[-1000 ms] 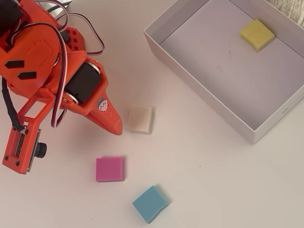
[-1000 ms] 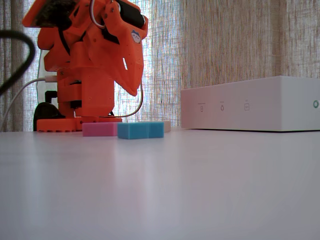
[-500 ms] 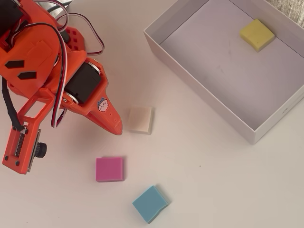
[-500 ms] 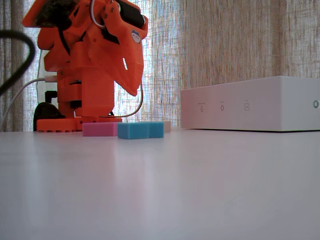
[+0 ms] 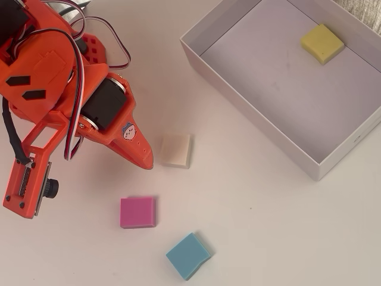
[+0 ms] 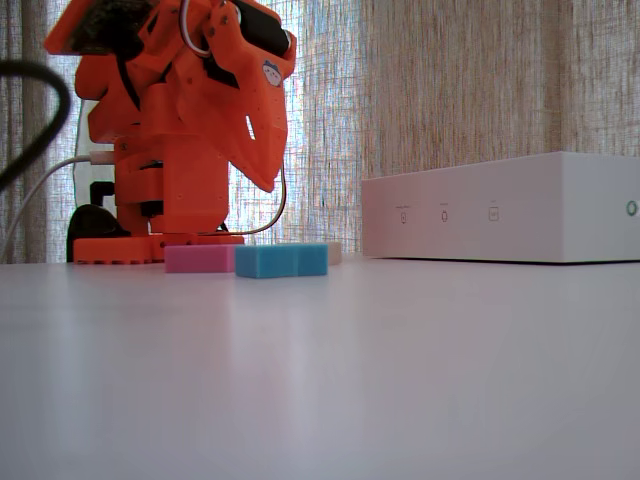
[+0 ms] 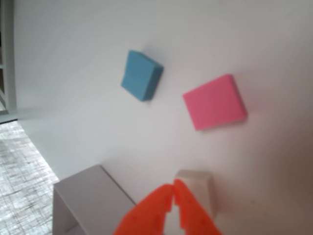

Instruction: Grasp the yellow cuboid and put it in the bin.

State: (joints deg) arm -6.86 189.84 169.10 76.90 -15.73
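The yellow cuboid [image 5: 322,43] lies flat inside the bin [image 5: 280,89], near its far right corner in the overhead view. In the fixed view the white wall of the bin [image 6: 500,205] hides the cuboid. My orange gripper [image 5: 146,161] is shut on nothing and hangs above the table, well left of the bin, its tip next to a cream block [image 5: 176,149]. The wrist view shows the gripper [image 7: 173,188] with its jaws pressed together, a corner of the bin [image 7: 83,200] at lower left. In the fixed view the gripper [image 6: 268,185] points down, off the table.
A pink block [image 5: 137,212] and a blue block [image 5: 188,255] lie on the white table below the gripper in the overhead view. The arm's base [image 6: 150,245] stands at the left of the fixed view, with cables beside it.
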